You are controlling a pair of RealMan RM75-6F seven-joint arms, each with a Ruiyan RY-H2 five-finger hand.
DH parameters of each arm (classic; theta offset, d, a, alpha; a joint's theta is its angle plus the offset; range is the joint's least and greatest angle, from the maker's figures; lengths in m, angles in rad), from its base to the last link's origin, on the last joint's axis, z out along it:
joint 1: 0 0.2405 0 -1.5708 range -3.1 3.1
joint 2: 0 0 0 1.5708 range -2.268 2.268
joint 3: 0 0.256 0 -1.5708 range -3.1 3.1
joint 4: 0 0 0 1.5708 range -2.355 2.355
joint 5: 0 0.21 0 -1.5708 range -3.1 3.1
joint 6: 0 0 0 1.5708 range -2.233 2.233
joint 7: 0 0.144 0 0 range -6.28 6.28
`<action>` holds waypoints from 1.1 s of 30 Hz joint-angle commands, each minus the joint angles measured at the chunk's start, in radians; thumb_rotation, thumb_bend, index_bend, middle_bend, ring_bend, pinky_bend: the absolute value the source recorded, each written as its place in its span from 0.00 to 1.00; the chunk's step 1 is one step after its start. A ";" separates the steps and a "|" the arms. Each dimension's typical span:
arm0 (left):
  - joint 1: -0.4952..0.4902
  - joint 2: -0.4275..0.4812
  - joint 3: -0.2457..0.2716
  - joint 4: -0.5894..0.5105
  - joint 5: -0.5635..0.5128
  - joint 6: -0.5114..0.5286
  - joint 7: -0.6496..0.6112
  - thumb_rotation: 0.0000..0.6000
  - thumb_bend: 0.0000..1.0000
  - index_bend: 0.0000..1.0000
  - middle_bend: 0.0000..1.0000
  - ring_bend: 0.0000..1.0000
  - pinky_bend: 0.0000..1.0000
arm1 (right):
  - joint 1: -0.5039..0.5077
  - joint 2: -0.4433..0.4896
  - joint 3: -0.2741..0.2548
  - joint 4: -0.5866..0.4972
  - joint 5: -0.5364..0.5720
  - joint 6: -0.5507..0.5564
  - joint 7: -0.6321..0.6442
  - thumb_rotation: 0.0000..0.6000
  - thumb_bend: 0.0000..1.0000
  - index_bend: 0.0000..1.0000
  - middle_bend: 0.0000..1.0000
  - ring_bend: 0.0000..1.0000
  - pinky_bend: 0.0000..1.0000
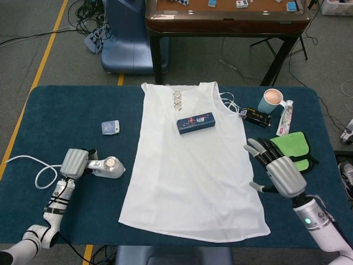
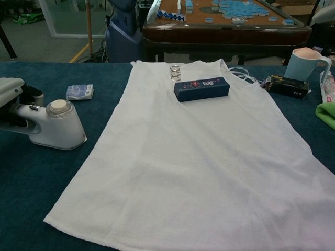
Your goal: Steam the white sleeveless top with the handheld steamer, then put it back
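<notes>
1. White sleeveless top (image 1: 193, 165) lies flat down the middle of the blue table (image 1: 66, 110) in our head view, neck end far from us, hem near.
2. Off to the left, our left hand (image 1: 73, 163) is wrapped round the handle of the handheld steamer (image 1: 108, 167), which sits on the table just clear of the top's left edge, its head pointing away from the fingers toward the cloth.
3. Over on the right, our right hand (image 1: 280, 170) hangs above the table with fingers spread and nothing in them; the fingertips reach toward the top's right edge, and the green cloth (image 1: 291, 153) lies to the right of them.
4. On the top, well beyond both hands, rests a dark blue box (image 1: 196, 122); a mug (image 1: 271, 100) stands farther out on the right.
5. Switching to our chest view: the top (image 2: 199, 157) fills the frame, the steamer (image 2: 52, 125) stands on its base at the left, and only a sliver of the left hand (image 2: 9, 86) shows at the handle.
6. Our right hand is mostly out of this view, with a bit showing at the top right corner.
7. A small packet (image 2: 79, 92) lies beyond the steamer.
</notes>
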 commanded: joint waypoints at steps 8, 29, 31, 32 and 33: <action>0.017 0.099 -0.007 -0.190 -0.046 -0.076 0.138 1.00 0.18 0.20 0.30 0.26 0.51 | -0.012 0.021 0.012 0.002 0.008 0.003 0.038 1.00 0.11 0.00 0.07 0.01 0.05; 0.082 0.385 -0.083 -0.692 -0.209 -0.112 0.263 1.00 0.10 0.00 0.07 0.09 0.31 | -0.035 0.022 0.030 0.042 0.046 -0.001 0.079 1.00 0.11 0.00 0.07 0.01 0.05; 0.098 0.394 -0.091 -0.699 -0.203 -0.073 0.258 1.00 0.10 0.02 0.07 0.10 0.31 | -0.042 0.020 0.032 0.048 0.063 -0.004 0.074 1.00 0.11 0.00 0.07 0.01 0.05; 0.106 0.398 -0.092 -0.701 -0.197 -0.050 0.260 1.00 0.10 0.03 0.08 0.10 0.31 | -0.046 0.017 0.033 0.054 0.072 -0.004 0.067 1.00 0.11 0.00 0.07 0.01 0.05; 0.118 0.402 -0.094 -0.701 -0.191 -0.020 0.267 1.00 0.10 0.04 0.08 0.11 0.31 | -0.052 0.012 0.033 0.063 0.083 -0.004 0.055 1.00 0.12 0.00 0.07 0.01 0.05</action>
